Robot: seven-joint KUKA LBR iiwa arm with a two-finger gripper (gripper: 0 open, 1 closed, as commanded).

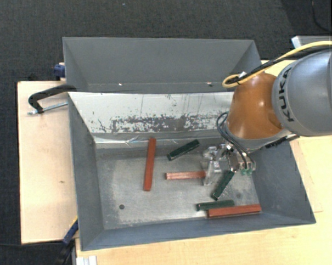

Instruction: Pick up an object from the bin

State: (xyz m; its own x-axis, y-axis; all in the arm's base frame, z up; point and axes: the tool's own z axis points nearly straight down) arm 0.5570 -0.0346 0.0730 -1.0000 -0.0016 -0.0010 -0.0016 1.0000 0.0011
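My gripper (pixel 213 164) is low in the right half of the bin, under the arm's orange cover. It is at the right end of a thin pinkish-red stick (pixel 183 175) that lies flat and level on the floor. A dark green stick (pixel 222 185) slants down and to the left just below and to the right of the gripper. Up and to the left of the gripper rests a second dark green stick (pixel 183 150), apart from it.
A long red-brown stick (pixel 149 164) lies nearly upright in the picture at mid-bin. Near the front wall, a short dark green stick (pixel 215 205) lies beside a red stick (pixel 234 211). The arm covers the bin's right back corner.
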